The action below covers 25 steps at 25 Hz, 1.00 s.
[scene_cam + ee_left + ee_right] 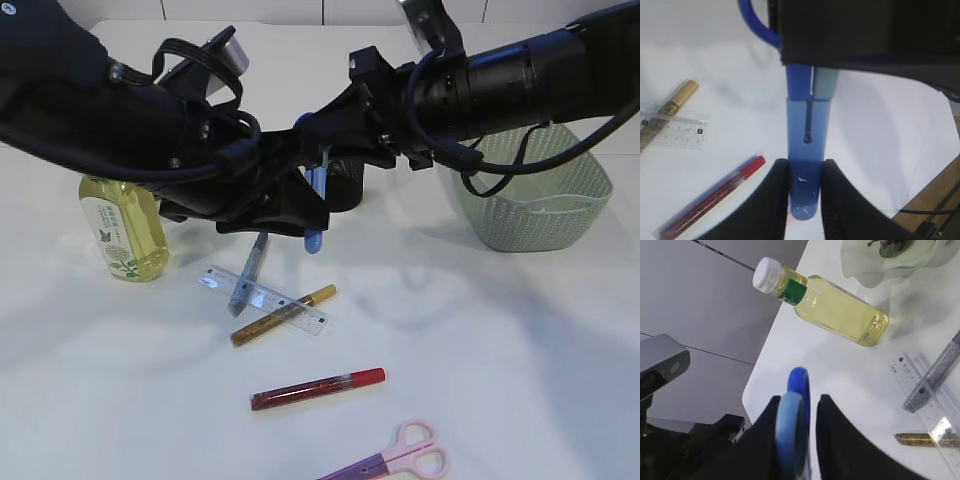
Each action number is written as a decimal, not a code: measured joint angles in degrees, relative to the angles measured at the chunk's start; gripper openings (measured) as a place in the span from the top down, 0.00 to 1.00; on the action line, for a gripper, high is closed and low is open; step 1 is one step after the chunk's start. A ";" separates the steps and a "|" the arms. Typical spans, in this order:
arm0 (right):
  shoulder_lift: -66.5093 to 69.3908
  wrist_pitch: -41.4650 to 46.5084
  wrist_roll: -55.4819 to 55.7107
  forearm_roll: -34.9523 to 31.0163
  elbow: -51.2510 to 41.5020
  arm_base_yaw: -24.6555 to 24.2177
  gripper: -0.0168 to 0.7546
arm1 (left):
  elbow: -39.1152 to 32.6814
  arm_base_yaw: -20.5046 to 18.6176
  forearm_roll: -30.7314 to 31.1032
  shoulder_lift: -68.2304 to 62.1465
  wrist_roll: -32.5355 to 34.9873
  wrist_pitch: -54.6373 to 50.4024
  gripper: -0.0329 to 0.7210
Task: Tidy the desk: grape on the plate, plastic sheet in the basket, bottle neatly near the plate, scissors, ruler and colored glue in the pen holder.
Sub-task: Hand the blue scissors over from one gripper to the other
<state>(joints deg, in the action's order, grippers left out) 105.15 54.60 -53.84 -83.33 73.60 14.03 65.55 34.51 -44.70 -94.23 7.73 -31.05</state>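
Observation:
Blue scissors in a blue sheath (314,222) hang upright above the table between my two arms. My left gripper (805,172) is shut on the sheath's lower end (807,135). My right gripper (801,407) is around the blue handle (795,390), open, with a gap on one side. A yellow bottle (122,225) stands at the left. On the table lie a clear ruler (265,298), gold glue (283,314), grey glue (248,272), red glue (318,388) and pink scissors (395,460). The grape (890,246) sits on the pale plate (865,270).
A green woven basket (535,195) stands at the back right. A dark object (345,190) sits behind the grippers, mostly hidden. The table's right edge shows in the left wrist view (935,185). The plastic sheet is not in view.

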 joint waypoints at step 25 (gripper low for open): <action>0.08 -0.55 -0.50 0.13 0.00 0.13 0.87 | 0.00 0.00 -0.12 0.00 0.00 0.00 0.77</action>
<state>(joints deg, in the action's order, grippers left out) 105.23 54.05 -54.33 -83.20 73.60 14.16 65.55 34.51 -44.82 -94.23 7.73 -31.05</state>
